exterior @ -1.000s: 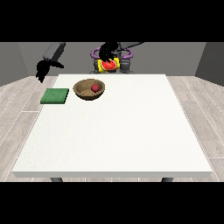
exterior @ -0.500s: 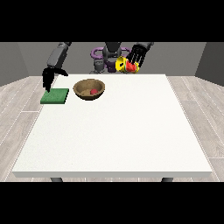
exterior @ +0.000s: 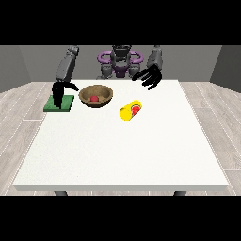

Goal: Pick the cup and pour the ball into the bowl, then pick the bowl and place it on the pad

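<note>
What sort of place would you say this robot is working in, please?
Probably a bare test room set up for tabletop handling: a large white table on a wood-plank floor with plain grey walls, and only a bowl, a cup and a green pad laid out.

Table [exterior: 141, 150]: plain white. Pad [exterior: 59, 103]: dark green. Bowl [exterior: 96, 96]: brown, with a red ball [exterior: 94, 99] inside. Cup [exterior: 131, 110]: yellow, with red showing on its side. Both hands, at the view's left [exterior: 58, 92] and right [exterior: 148, 77]: black. Robot torso [exterior: 120, 61]: grey with purple rings. Floor [exterior: 19, 108]: pale grey planks.
</note>
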